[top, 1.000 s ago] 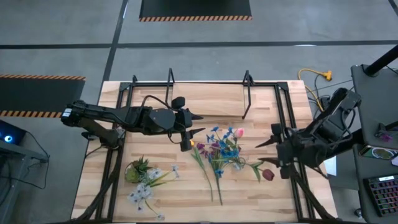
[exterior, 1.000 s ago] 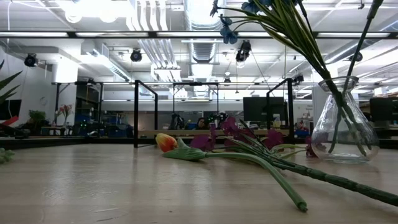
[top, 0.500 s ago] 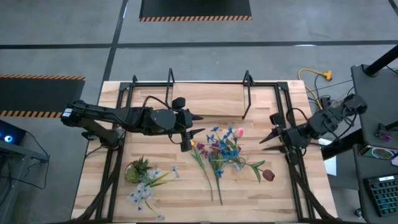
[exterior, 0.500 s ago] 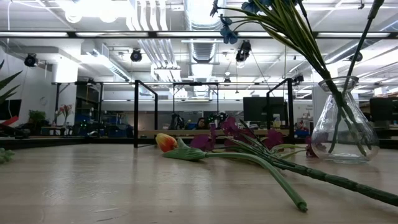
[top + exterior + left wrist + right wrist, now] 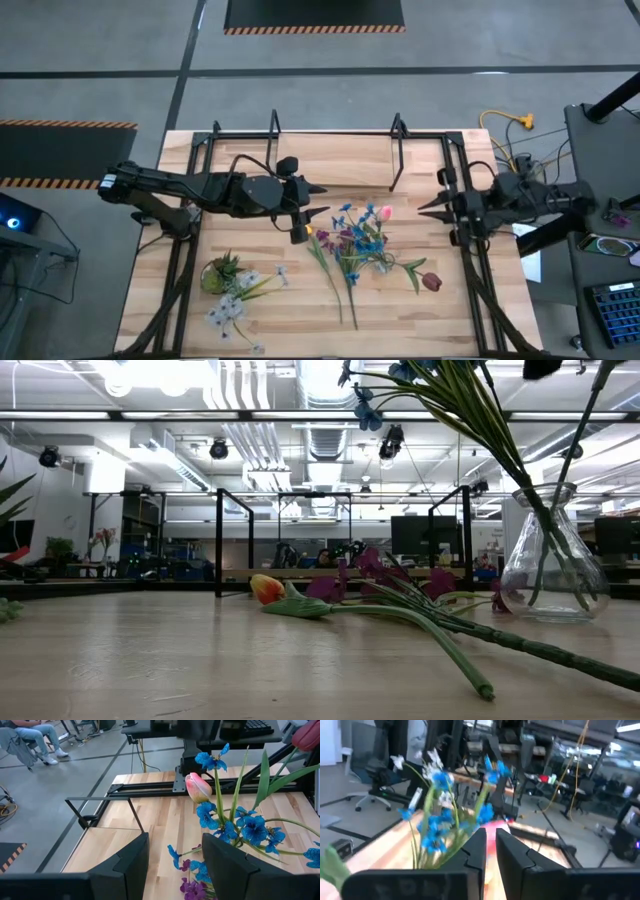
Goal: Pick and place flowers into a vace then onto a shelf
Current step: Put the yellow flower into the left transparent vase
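While aiming for a stem: approach low, clamping mid-stem.
Left end effector (image 5: 318,201): hanging open and empty, just beside the flowers (image 5: 352,240).
Vace (image 5: 549,565): sitting mid-worktop, already holding blue stems.
Right end effector (image 5: 428,207): hanging pinched together, holding nothing, near the right worktop (image 5: 260,300) edge, apart from the flowers.

We count one clear glass vase (image 5: 553,555) holding several blue flowers (image 5: 366,237) and one dark red tulip (image 5: 431,281), one orange tulip (image 5: 267,589) lying loose, one potted plant (image 5: 218,273), and two robot arms.
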`<action>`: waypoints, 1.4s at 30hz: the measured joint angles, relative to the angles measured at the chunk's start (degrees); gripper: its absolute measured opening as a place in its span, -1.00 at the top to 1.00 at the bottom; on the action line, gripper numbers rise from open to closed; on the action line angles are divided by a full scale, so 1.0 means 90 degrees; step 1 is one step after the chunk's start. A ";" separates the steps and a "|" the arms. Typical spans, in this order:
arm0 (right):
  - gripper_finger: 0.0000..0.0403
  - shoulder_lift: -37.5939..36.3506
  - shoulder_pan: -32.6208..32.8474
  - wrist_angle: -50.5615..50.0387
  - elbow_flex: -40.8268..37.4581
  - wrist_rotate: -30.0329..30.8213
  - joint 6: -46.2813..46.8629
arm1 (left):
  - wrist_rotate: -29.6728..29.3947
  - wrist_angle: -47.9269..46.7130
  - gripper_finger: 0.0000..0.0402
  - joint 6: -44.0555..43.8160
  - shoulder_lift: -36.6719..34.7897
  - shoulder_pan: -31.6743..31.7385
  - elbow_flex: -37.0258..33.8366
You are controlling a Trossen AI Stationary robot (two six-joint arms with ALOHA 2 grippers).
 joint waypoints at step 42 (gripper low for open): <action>0.83 -0.1700 -0.1181 0.0841 -0.2137 0.0143 0.0574 | 0.0000 0.0006 0.17 -0.0117 0.0025 0.0051 -0.0109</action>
